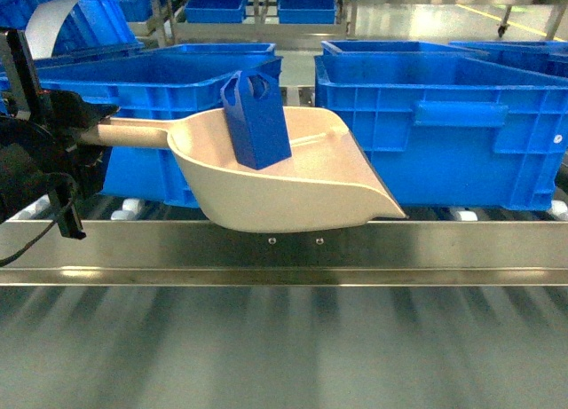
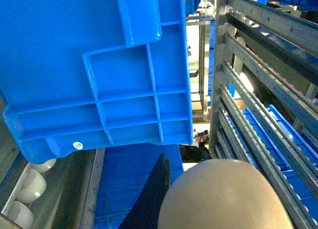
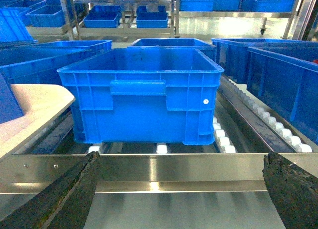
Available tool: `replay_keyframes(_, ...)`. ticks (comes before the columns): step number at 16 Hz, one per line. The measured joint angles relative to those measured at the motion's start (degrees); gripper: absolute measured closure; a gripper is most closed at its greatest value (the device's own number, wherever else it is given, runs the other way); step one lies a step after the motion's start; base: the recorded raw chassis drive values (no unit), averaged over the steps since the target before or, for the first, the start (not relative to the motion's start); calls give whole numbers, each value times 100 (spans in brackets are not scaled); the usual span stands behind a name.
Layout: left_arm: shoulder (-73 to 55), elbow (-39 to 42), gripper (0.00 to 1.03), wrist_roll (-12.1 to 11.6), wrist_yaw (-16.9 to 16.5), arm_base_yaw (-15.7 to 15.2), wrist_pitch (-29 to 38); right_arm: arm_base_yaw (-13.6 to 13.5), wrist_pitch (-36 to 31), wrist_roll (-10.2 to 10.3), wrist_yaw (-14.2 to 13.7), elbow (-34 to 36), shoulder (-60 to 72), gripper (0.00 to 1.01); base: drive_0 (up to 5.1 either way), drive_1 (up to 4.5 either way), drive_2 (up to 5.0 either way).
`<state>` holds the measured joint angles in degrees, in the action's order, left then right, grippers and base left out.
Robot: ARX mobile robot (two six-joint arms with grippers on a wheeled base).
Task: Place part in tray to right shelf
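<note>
the part (image 1: 256,116) stands upright inside the tray (image 1: 302,192), toward the back of the scoop, its pierced top leaning against nothing i can see. the tray is held out level over the front rail of the right shelf (image 1: 284,249), its wide lip pointing right, just in front of two large blue crates (image 1: 444,134) on the roller lanes. my left pincer (image 1: 75,129) is clamped on the tray's handle at the left of the head view — the fingers themselves are mostly hidden in dark housing. my right pincer (image 3: 181,187) is spread wide with nothing between its jaws, facing one crate — the tray's lip (image 3: 30,110) shows at the left edge of that view
</note>
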<state>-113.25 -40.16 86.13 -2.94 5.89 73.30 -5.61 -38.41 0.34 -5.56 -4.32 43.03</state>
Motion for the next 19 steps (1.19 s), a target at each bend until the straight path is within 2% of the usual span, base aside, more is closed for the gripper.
replay_keyframes(19,0,0,89,0,0,0,0,0,0,0,0,0,0,3,0,0,0)
